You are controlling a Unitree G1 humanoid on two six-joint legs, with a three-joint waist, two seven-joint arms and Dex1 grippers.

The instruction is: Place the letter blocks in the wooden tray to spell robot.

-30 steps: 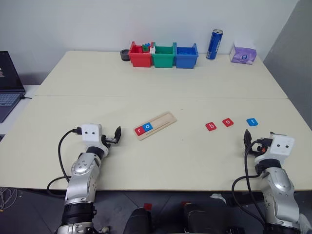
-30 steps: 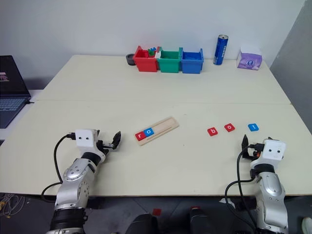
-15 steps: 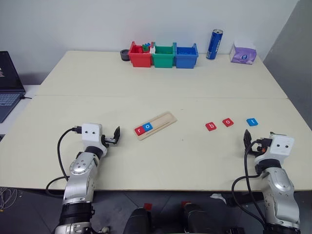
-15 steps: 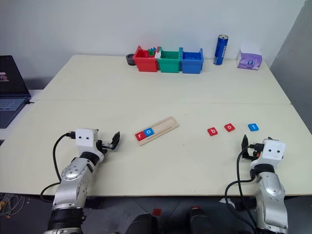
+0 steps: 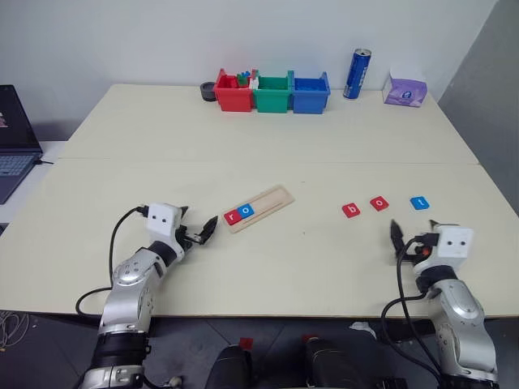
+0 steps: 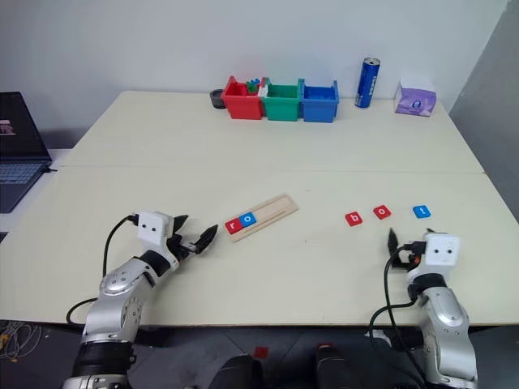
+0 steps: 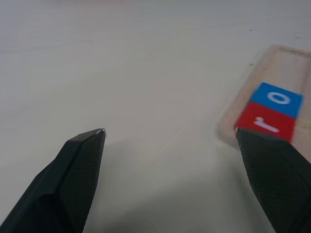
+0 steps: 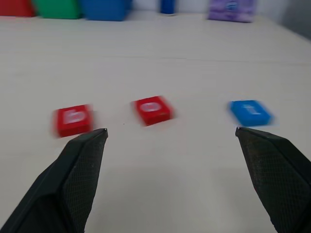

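Observation:
The wooden tray (image 5: 268,203) lies slanted at mid-table with a red "r" block (image 5: 232,215) and a blue "o" block (image 5: 246,211) at its near left end. Three loose letter blocks sit in a row to the right: red "b" (image 5: 350,211), red "o" (image 5: 379,203) and blue "t" (image 5: 419,203). My left gripper (image 5: 196,219) is open and empty, low over the table, just left of the tray's "r" end (image 7: 265,121). On the right, nearer than the loose blocks (image 8: 153,110), my right gripper (image 5: 409,233) is open, empty and pointing at them.
At the far edge stand a red bin (image 5: 233,91), a green bin (image 5: 272,92) and a blue bin (image 5: 310,92). Beside them are a blue can (image 5: 358,74) and a purple tissue box (image 5: 405,88). A laptop (image 5: 12,138) sits at far left.
My left gripper has swung right, closer to the tray's near end. The right gripper has shifted left and now points at the loose blocks. Both stay open; no block moved.

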